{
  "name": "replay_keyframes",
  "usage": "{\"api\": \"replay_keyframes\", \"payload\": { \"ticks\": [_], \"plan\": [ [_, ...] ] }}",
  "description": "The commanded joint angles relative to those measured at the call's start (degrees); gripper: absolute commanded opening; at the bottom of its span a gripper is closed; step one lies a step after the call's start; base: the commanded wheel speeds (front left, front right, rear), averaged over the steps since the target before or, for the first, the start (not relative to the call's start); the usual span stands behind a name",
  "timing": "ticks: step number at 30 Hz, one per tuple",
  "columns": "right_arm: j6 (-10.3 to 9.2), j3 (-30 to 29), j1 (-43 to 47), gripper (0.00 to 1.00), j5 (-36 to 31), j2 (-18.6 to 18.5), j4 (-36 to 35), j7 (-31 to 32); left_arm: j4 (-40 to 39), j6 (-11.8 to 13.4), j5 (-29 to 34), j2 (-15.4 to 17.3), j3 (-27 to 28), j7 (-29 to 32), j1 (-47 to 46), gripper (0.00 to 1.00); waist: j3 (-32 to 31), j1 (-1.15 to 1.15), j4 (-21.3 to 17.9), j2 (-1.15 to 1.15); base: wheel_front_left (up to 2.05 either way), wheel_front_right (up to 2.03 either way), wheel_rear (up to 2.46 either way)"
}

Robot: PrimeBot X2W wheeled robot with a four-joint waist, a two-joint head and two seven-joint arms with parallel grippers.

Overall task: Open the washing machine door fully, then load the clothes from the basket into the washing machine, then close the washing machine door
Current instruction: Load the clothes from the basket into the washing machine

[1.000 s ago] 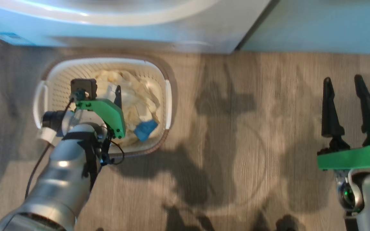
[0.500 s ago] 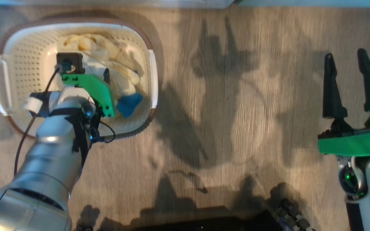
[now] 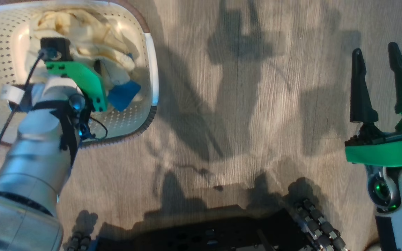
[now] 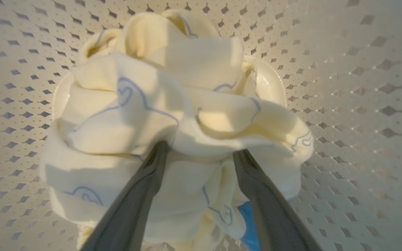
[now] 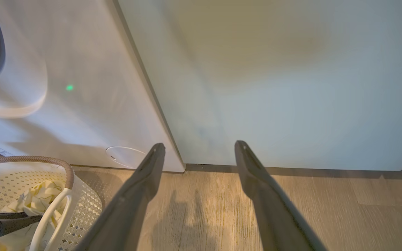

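crumpled cream clothes (image 4: 173,115) in perforated plastic basket (image 4: 344,87)

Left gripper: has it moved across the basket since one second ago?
No. The left gripper stays at the clothes, beside the blue piece in the basket, as before; the whole head view shifted because the camera moved.

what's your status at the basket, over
Left gripper open, fingertips in the clothes inside the basket, not yet closed. Right gripper open, empty, over the floor. Nothing blocking the grab.
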Motion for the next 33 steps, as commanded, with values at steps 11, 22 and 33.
{"api": "replay_keyframes", "payload": {
  "ticks": [11, 22, 33],
  "plan": [
    [-0.16, 1.8, 1.3, 1.0, 1.5, -0.5, -2.6, -0.4, 2.1, 5.0, 1.2, 2.8, -0.3, -2.6, -2.5, 0.23, 3.0, 0.0, -1.1, 0.0, 0.0, 0.0, 0.0],
    [-0.16, 1.1, 1.2, 1.0, 1.7, -0.5, -2.7, -0.4, 2.7, 6.5, 0.6, 1.9, -0.3, -3.8, -3.0, 0.0, 3.6, 0.0, -0.7, 0.0, 0.0, 0.0, 0.0],
    [-0.16, 0.1, 1.2, 1.0, 1.2, -0.5, -2.1, -0.4, 2.9, 4.9, 0.5, 0.7, -1.4, -7.5, -2.9, 0.0, 0.8, 0.0, 1.7, 0.0, 0.0, 0.0, 0.0]
  ]
}}
